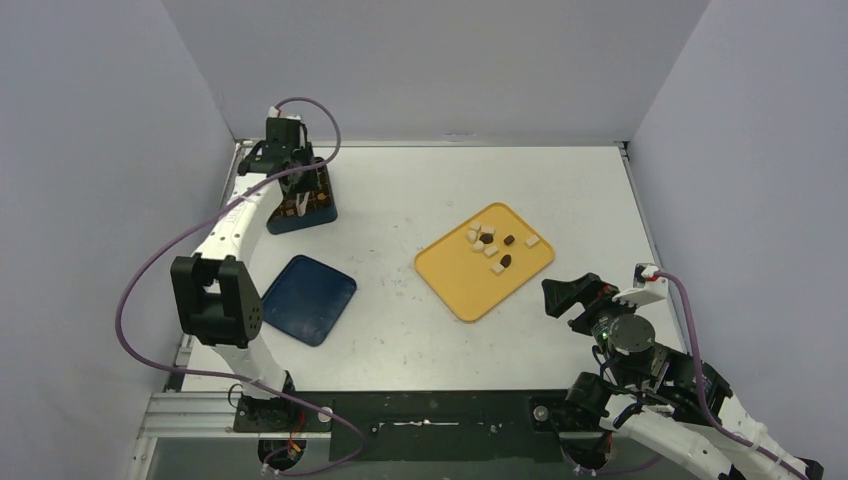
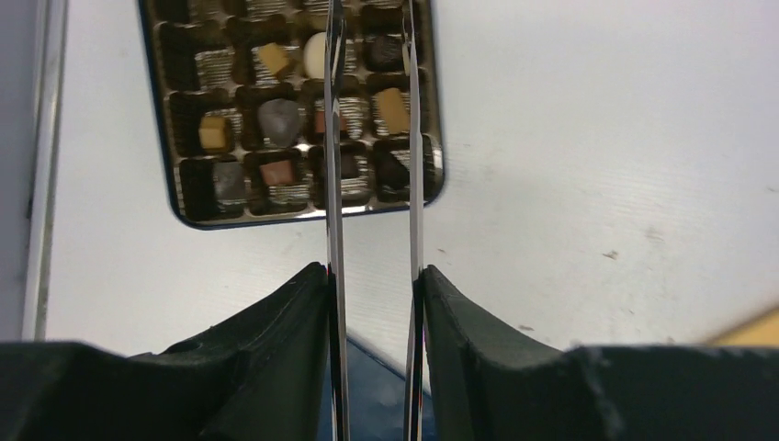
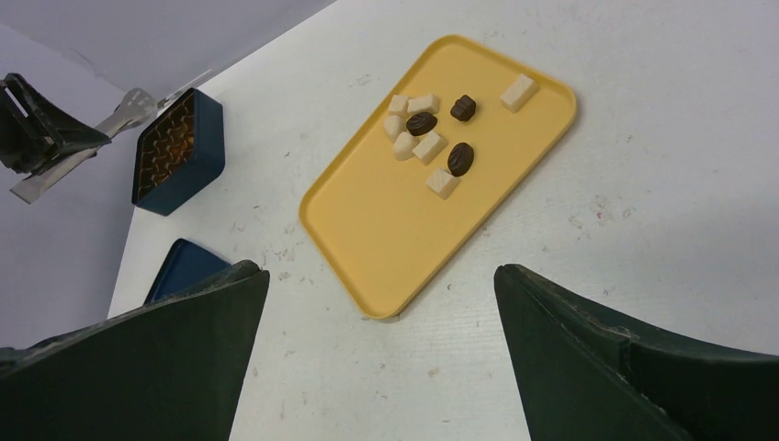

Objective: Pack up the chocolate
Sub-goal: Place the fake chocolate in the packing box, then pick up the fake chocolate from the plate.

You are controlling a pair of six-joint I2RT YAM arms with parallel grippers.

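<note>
left hand [image 2: 372, 303]: clenched on the metal tongs [image 2: 333, 184], one finger pressing each blade.
tongs: blades narrow and parallel; long axis runs straight out from the hand, over the box [image 2: 276, 217]. Tips leave the wrist view, so I cannot tell whether a piece is carried.
box: dark blue, far left of the counter [image 1: 420, 190]; divided cells, several already holding chocolate [image 2: 276, 118].
lid [image 1: 308, 298]: lying flat, nearer than the box.
loose chocolate [image 1: 490, 245]: cream and dark pieces clustered at the far end of the yellow tray [image 1: 470, 280].
key relation: the tray lies right of and nearer than the left hand, well apart; a reach across centre looks necessary.
right hand [image 3: 378, 276]: released, wide, empty; nearer to the tray, but without tongs.
writing: none readable.
</note>
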